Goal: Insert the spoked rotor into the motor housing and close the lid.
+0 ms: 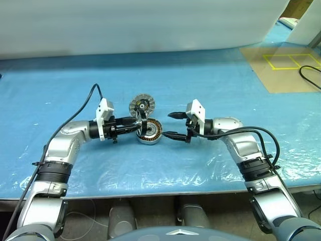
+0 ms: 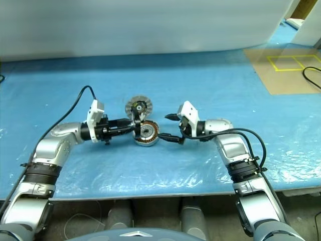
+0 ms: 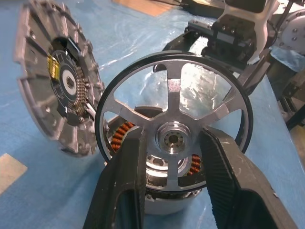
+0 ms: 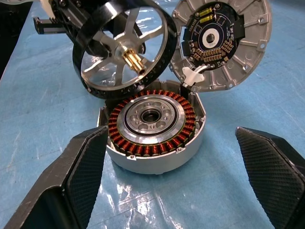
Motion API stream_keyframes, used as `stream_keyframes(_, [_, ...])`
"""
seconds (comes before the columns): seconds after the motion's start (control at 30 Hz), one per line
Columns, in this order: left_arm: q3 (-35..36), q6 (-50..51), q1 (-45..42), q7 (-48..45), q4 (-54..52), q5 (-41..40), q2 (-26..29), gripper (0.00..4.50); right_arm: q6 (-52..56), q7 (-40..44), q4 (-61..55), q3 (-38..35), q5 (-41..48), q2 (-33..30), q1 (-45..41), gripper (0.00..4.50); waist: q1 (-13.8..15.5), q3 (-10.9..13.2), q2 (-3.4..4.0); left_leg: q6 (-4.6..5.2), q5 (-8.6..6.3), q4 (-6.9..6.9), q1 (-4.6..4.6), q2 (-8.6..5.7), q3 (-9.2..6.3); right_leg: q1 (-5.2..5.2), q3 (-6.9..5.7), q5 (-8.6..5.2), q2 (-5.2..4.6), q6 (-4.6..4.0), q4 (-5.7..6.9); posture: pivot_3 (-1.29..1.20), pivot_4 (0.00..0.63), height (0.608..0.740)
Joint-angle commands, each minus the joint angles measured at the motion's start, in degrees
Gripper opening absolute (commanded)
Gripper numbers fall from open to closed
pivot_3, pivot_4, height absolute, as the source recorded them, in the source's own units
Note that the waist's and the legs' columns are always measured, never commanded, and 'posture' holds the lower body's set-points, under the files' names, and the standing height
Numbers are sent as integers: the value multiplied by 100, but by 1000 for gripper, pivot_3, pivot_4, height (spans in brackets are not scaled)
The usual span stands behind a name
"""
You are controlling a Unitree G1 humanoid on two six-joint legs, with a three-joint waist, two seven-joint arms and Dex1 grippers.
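Two grippers work here: left gripper [image 3: 174, 186] clamps the spoked rotor [image 4: 125, 48] above the motor housing [image 4: 151, 130] (lid [image 4: 221, 43] propped open), right gripper [image 4: 174, 176] spread wide, flanking it.

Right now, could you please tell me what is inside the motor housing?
The housing holds a ring of copper-brown windings around a silver centre with a dark middle hole. The rotor is not in it yet. Whatever lies beneath the windings is covered.

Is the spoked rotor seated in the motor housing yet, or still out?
Out. The left hand holds the spoked rotor tilted above the motor housing, whose copper windings are exposed; the lid stands open.
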Motion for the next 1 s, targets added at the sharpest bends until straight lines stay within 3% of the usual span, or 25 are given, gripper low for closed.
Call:
stream_keyframes(0.03, [-18, -144, -2, -7, -152, 44, 16, 1316, -113, 10, -144, -49, 61, -14, -26, 4500, 1, 0, 0, 0, 0, 0, 0, 0, 0, 0, 0, 0, 0, 0, 0, 0, 150, 740])
stream_keyframes(1.0, [-321, -539, -255, 66, 241, 584, -4, 1316, -220, -46, -38, -53, -27, -1, -85, 4500, 7, 0, 0, 0, 0, 2, 5, -2, 0, 6, 2, 0, -2, 0, 1, 0, 150, 740])
